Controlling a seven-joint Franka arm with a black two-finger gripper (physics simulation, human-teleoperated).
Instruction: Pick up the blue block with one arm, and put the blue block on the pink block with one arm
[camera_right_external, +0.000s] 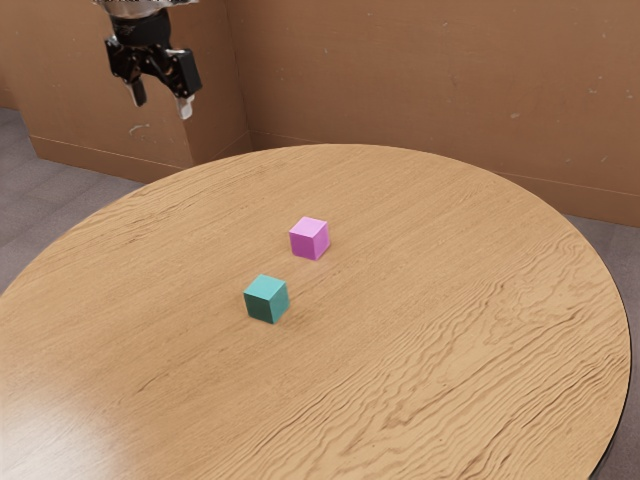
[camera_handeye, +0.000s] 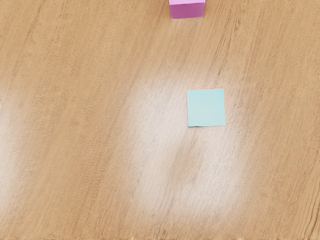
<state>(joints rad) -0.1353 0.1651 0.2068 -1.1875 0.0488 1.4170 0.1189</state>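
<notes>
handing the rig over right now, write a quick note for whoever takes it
Gripper: open, empty, high over the table's far edge at the exterior view's upper left.
Blue block: flat on the table, not grasped.
Pink block: on the table close beside it, a gap between them, nothing on top.
Done: nothing yet.
Left: descend, grip the blue block, lift it, set it on the pink block.

Round wooden table (camera_right_external: 450, 330), with two small things on top: blue block (camera_right_external: 266, 298) and pink block (camera_right_external: 309, 238), near each other, not touching.
</notes>
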